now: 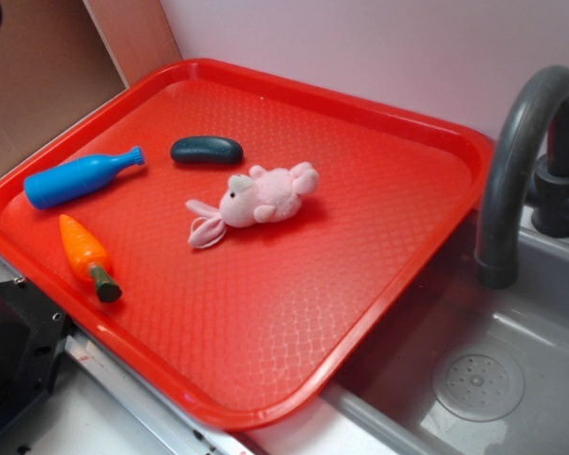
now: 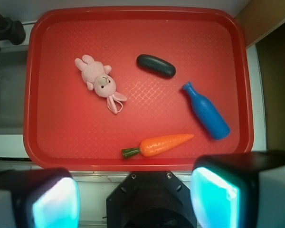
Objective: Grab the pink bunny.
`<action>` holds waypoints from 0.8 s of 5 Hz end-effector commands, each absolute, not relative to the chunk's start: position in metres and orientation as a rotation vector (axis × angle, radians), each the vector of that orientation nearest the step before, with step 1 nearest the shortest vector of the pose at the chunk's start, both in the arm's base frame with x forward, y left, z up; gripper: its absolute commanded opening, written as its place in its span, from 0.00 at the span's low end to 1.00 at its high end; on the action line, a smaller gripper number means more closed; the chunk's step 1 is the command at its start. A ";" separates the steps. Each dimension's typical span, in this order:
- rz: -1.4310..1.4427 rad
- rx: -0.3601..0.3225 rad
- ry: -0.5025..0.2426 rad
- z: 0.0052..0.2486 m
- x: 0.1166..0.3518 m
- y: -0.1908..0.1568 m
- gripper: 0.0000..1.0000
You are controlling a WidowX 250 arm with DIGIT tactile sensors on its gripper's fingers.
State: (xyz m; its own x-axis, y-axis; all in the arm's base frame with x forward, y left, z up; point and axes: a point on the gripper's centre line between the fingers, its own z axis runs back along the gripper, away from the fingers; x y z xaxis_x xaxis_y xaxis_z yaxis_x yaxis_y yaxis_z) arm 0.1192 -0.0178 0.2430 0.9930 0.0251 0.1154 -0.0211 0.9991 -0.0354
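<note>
The pink bunny [image 1: 261,201] lies on its side near the middle of the red tray [image 1: 379,142], ears toward the front. In the wrist view the bunny [image 2: 99,83] lies in the tray's upper left part. My gripper [image 2: 135,199] is open and empty, high above the tray's near edge, well away from the bunny. Its two fingers [image 2: 213,197] with cyan pads frame the bottom of the wrist view. Only a tip of the gripper shows in the exterior view, in the top left corner.
On the tray lie a blue bottle [image 1: 81,177], an orange toy carrot [image 1: 87,256] and a dark green oblong toy [image 1: 207,150]. A grey faucet [image 1: 522,152] and a sink [image 1: 474,379] stand right of the tray. A wall runs behind.
</note>
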 end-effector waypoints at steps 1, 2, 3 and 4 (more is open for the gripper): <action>0.023 -0.034 -0.116 0.243 0.119 -0.018 1.00; -0.112 -0.074 -0.168 0.228 0.152 -0.020 1.00; -0.147 -0.001 -0.201 0.211 0.179 -0.025 1.00; -0.248 -0.015 -0.222 0.198 0.197 -0.034 1.00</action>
State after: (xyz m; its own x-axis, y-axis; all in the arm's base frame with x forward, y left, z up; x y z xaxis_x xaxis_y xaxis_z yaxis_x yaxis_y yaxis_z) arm 0.1960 -0.0312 0.1902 0.9521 -0.2370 0.1935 0.2396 0.9708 0.0102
